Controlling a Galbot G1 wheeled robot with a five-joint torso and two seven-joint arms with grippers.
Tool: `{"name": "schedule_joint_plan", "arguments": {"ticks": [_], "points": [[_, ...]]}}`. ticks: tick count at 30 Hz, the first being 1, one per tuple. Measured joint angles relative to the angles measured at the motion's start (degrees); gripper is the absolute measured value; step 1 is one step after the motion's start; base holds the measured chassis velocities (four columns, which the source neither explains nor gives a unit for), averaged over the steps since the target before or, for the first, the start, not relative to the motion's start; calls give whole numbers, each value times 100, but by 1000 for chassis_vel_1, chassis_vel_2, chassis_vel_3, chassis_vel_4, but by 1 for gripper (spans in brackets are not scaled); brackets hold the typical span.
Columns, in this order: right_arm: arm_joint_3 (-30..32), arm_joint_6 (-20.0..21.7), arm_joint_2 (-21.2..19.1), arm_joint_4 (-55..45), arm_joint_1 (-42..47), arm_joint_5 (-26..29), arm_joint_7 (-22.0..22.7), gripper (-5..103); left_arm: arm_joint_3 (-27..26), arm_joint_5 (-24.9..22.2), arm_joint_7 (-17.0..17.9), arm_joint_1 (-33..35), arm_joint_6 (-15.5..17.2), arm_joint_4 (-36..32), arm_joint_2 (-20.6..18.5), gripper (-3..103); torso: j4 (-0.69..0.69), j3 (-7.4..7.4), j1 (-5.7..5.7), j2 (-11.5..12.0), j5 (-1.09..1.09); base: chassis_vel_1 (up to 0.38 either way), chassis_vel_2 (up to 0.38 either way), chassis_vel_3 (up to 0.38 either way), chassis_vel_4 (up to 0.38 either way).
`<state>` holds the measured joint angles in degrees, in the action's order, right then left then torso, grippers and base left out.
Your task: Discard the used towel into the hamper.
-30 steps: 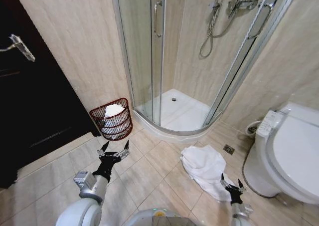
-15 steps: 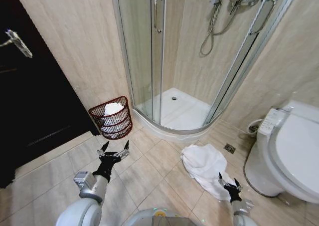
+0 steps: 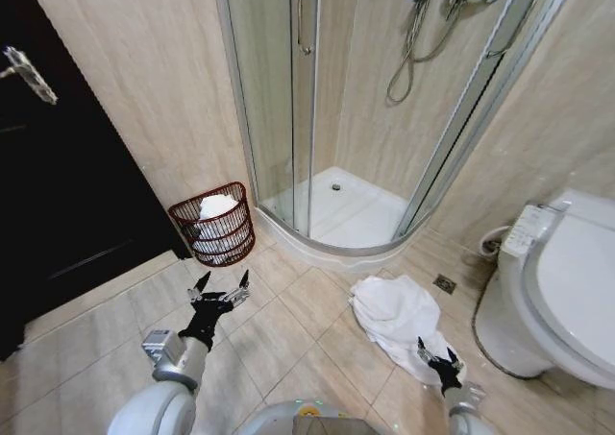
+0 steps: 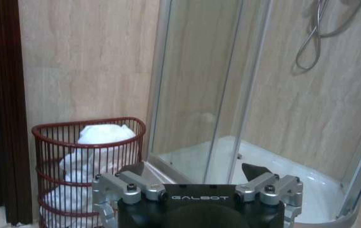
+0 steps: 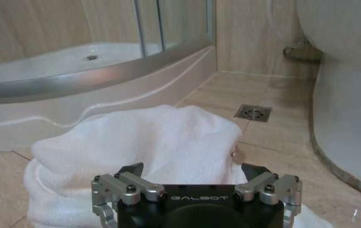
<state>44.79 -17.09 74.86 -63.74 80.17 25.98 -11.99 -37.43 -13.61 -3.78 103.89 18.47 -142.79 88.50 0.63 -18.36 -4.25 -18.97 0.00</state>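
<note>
Right gripper (image 3: 437,358) sits low at 5 o'clock in the head view, fingers spread and empty, hovering at the near edge of the white towel (image 3: 396,317); right wrist view has the towel (image 5: 148,152) crumpled on the floor tile just past its fingertips, not clamped. Left gripper (image 3: 219,286) is at 7 o'clock, also released, holding nothing, pointed toward the hamper (image 3: 216,226). Progress: grasp not yet made, so pick-up, carry and drop are all left, judging by the towel lying loose on the floor. Towel is well apart from the hamper, which stands at 9 o'clock against the wall between the dark door (image 3: 58,176) and the shower enclosure (image 3: 336,214). Hamper already holds white cloth, piled up to about the rim (image 4: 88,142). Toilet (image 3: 562,291) at 3 o'clock, floor drain (image 5: 254,112) beside the towel
</note>
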Motion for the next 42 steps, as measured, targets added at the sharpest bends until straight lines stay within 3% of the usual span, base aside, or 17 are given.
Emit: {"name": "schedule_joint_plan", "arguments": {"ticks": [9,16,28,42], "points": [[3,-60,-9,30,-4,-9,-54,100,0,0,0,0,0,0,0,100,0,133,57,190,0,0,0,0,0],[22,-337,23,66,-13,20,-274,100,0,0,0,0,0,0,0,100,0,240,117,358,0,0,0,0,0],[37,-689,120,75,-43,-91,128,100,0,0,0,0,0,0,0,100,0,434,202,637,1,0,0,0,0],[83,-1056,110,107,8,-26,-146,100,0,0,0,0,0,0,0,100,0,476,233,711,1,0,0,0,0]]}}
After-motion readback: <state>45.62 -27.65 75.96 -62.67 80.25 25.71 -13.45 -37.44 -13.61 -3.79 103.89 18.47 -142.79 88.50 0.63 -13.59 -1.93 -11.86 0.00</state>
